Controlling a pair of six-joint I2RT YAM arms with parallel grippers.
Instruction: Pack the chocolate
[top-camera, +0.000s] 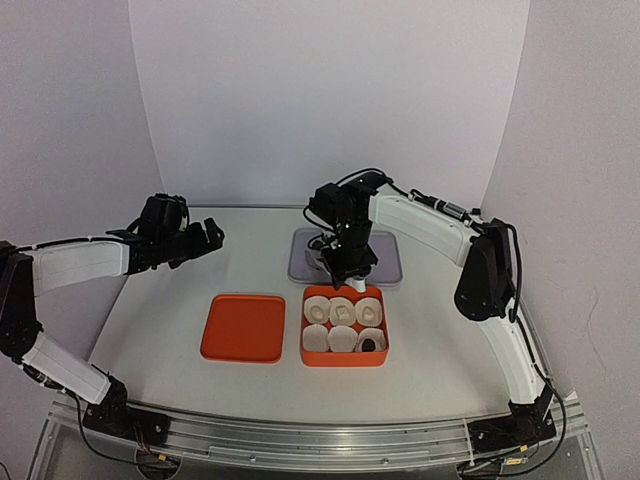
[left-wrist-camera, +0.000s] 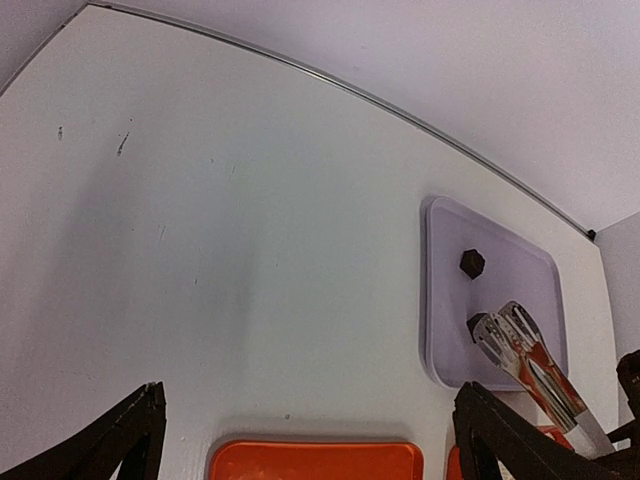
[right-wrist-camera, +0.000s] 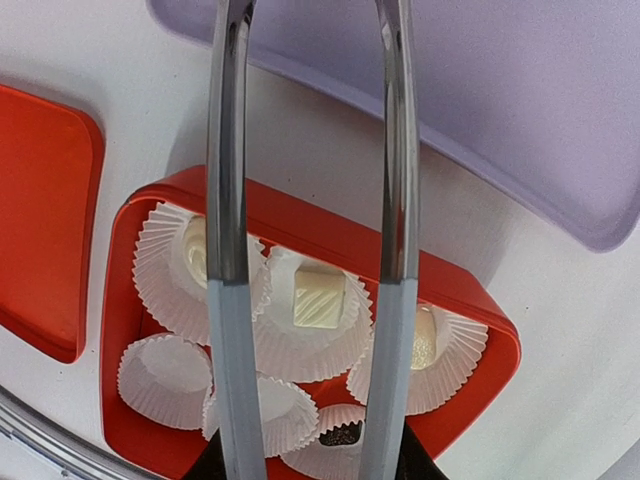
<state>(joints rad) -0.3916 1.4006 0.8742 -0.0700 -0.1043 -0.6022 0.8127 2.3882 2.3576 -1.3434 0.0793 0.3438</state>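
An orange box (top-camera: 345, 357) holds six white paper cups. Three cream-white chocolates (right-wrist-camera: 318, 295) lie in its back-row cups. One dark chocolate (right-wrist-camera: 342, 435) lies in a front cup. Two dark chocolates (left-wrist-camera: 471, 263) lie on the lavender tray (left-wrist-camera: 445, 300). My right gripper (top-camera: 348, 262) is shut on metal tongs (right-wrist-camera: 228, 200) and hovers over the box's back edge. The tong arms stand apart with nothing between them, and their tips (left-wrist-camera: 497, 330) hover above the tray. My left gripper (top-camera: 205, 240) is open and empty, raised at the left.
The orange lid (top-camera: 243, 327) lies flat to the left of the box. The lavender tray (top-camera: 390, 262) sits just behind the box. Flat white walls close off the back of the table.
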